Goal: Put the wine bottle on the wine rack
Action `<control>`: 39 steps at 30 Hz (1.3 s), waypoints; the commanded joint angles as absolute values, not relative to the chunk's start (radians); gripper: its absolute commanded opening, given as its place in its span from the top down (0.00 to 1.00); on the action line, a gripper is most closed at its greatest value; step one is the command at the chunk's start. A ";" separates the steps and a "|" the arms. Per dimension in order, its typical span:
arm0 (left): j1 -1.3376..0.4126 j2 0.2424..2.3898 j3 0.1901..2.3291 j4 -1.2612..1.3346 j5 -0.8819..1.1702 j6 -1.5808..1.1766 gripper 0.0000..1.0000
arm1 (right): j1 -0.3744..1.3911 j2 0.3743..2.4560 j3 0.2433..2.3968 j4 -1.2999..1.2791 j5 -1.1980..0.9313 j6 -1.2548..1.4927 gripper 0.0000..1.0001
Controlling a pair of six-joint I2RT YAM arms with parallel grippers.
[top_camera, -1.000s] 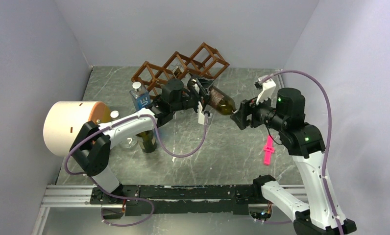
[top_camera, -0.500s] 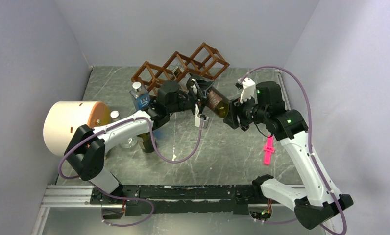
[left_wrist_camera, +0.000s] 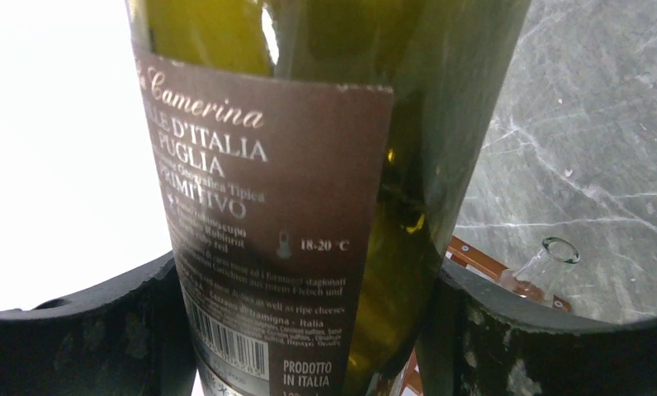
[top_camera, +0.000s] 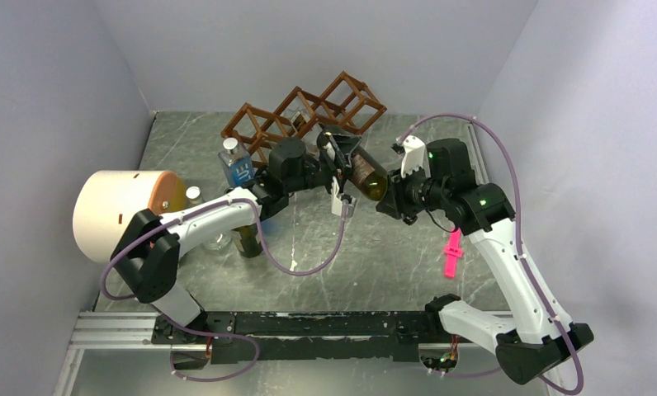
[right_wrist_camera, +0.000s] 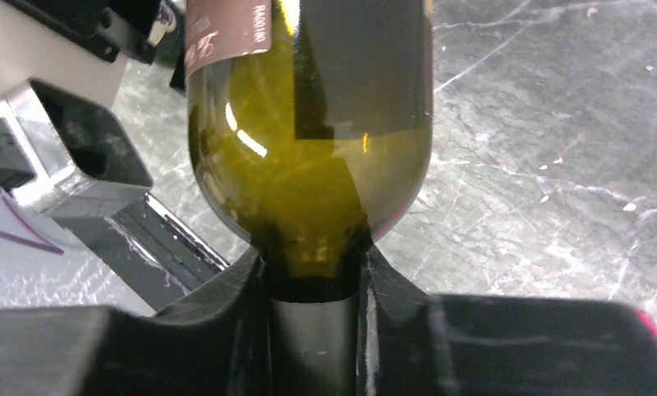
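Wine bottle [top_camera: 365,175] is off the bench [top_camera: 375,264], lying tilted just in front of the wine rack [top_camera: 304,115], with its base end toward the rack and its neck toward the right arm; can't tell if the base touches the frame. Left jaws are clamped across the labelled body, one finger on each side of the glass, and right jaws are closed narrow around the neck just under the shoulder. Pink object [top_camera: 452,252] lies on the bench, well apart from the bottle.

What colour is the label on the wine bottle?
Dark brown with pale lettering; the label shows best in the left wrist view.
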State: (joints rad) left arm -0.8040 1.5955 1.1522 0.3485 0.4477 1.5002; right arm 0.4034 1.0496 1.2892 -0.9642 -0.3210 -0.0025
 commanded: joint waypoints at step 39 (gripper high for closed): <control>-0.893 1.441 1.174 0.710 -0.120 0.222 0.04 | 0.408 0.952 1.057 -0.488 0.100 0.167 1.00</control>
State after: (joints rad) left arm -0.8902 1.5154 1.1408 0.7433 0.0940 0.6331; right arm 0.4114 0.9787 1.0973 -0.6926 0.0547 0.1505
